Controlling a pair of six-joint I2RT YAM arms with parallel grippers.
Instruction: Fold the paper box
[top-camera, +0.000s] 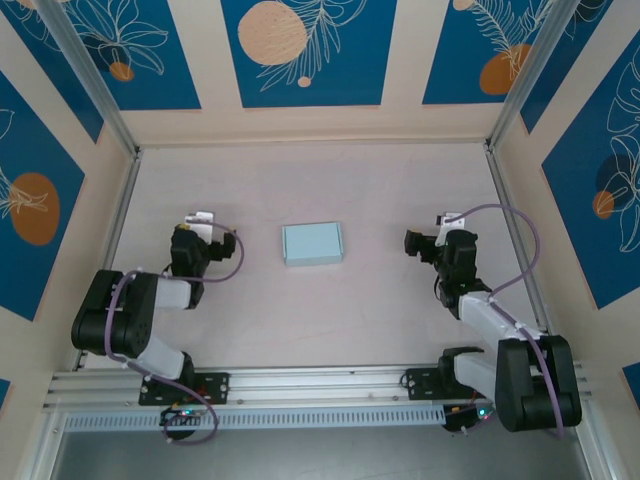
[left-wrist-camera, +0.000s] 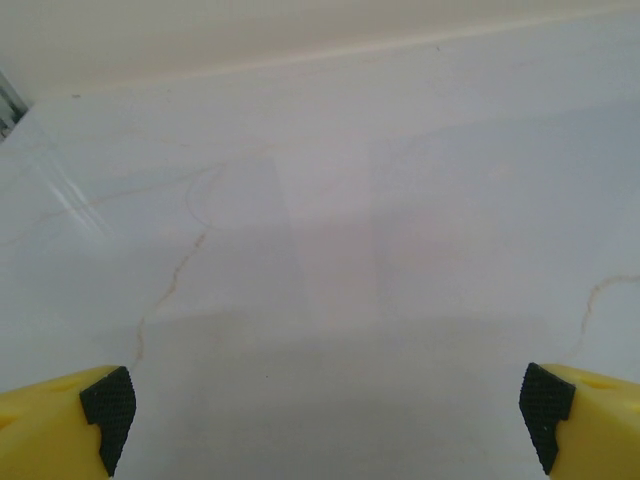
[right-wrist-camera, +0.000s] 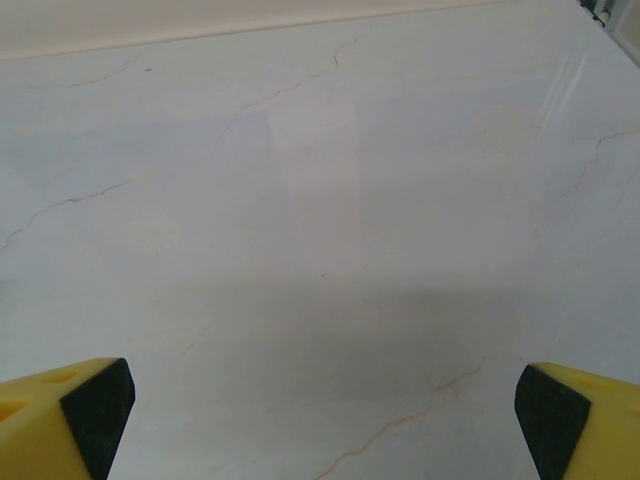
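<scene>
The paper box is a small pale light-blue rectangular box lying on the white marbled table, midway between the two arms. My left gripper sits to the left of it, well apart from it. My right gripper is to its right, also apart. In the left wrist view the left gripper is open, its yellow fingers wide apart over bare table. The right gripper is open too, with nothing between its black-padded fingertips.
Walls with blue panels enclose the table at the back and both sides. Metal posts stand in the back corners. A slotted rail runs along the near edge between the arm bases.
</scene>
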